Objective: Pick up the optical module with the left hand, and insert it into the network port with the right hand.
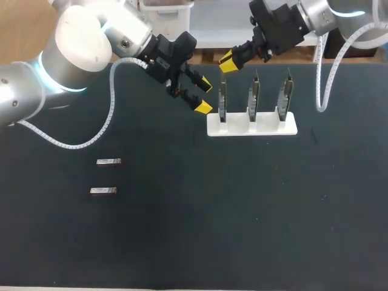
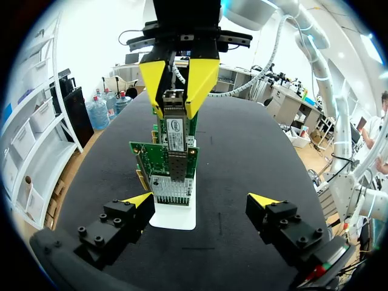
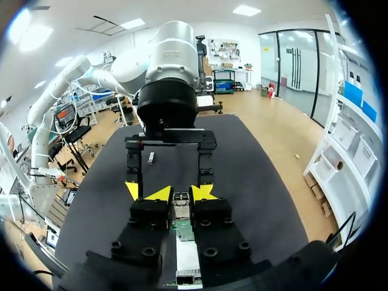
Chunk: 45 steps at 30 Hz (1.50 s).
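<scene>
My right gripper (image 1: 229, 60) is shut on a silver optical module (image 2: 174, 130), held upright over the leftmost green network card (image 2: 163, 159) on the white stand (image 1: 251, 126). In the left wrist view the module's lower end sits at that card's port cage. The right wrist view shows the module (image 3: 181, 205) pinched between my right gripper's (image 3: 182, 195) yellow tips, with the card (image 3: 185, 229) just below. My left gripper (image 1: 204, 96) stands wide open beside the stand's left end, holding nothing; its fingers (image 2: 134, 203) hang well above the table.
Two more green cards (image 1: 253, 97) (image 1: 285, 96) stand upright to the right on the same stand. Two spare silver modules (image 1: 109, 161) (image 1: 103, 191) lie flat on the dark table at the left.
</scene>
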{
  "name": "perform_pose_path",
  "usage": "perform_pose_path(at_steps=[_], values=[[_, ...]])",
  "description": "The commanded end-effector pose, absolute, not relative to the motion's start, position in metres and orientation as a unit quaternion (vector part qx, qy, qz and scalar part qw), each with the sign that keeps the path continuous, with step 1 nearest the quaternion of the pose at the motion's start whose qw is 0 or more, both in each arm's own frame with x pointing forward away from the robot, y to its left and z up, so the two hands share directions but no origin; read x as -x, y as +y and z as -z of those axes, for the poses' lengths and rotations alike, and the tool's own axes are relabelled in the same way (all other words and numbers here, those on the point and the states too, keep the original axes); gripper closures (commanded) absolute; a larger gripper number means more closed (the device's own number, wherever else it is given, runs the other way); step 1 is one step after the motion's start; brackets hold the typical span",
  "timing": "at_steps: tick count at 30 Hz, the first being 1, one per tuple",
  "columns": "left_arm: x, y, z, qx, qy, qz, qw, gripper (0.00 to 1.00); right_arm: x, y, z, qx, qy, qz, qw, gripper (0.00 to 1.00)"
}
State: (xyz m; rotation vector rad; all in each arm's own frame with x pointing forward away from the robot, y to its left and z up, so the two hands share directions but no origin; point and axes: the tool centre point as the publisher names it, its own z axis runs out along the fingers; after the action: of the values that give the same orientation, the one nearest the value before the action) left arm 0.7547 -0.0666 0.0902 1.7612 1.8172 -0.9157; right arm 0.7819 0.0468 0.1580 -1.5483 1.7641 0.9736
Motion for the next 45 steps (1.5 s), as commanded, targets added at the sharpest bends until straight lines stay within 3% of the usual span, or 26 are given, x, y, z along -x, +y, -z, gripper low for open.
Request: perform_pose_path(at_steps=[1, 8, 9, 10, 11, 45], values=[[-0.754, -0.067, -0.09, -0.637, 0.659, 0.33, 0.224, 0.0, -0.783, 0.047, -0.152, 0.581, 0.664, -0.366, 0.294, 1.0], [-0.754, -0.067, -0.09, -0.637, 0.659, 0.33, 0.224, 0.0, -0.784, 0.047, -0.152, 0.581, 0.665, -0.366, 0.293, 1.0], [-0.754, -0.067, -0.09, -0.637, 0.659, 0.33, 0.224, 0.0, -0.784, 0.047, -0.152, 0.582, 0.665, -0.365, 0.294, 0.81], [-0.754, -0.067, -0.09, -0.637, 0.659, 0.33, 0.224, 0.0, -0.784, 0.047, -0.153, 0.58, 0.664, -0.368, 0.295, 0.15], [-0.754, -0.067, -0.09, -0.637, 0.659, 0.33, 0.224, 0.0, -0.784, 0.047, -0.153, 0.582, 0.663, -0.368, 0.294, 0.0], [-0.754, -0.067, -0.09, -0.637, 0.659, 0.33, 0.224, 0.0, -0.774, 0.025, -0.174, 0.577, 0.637, -0.4, 0.317, 0.0]])
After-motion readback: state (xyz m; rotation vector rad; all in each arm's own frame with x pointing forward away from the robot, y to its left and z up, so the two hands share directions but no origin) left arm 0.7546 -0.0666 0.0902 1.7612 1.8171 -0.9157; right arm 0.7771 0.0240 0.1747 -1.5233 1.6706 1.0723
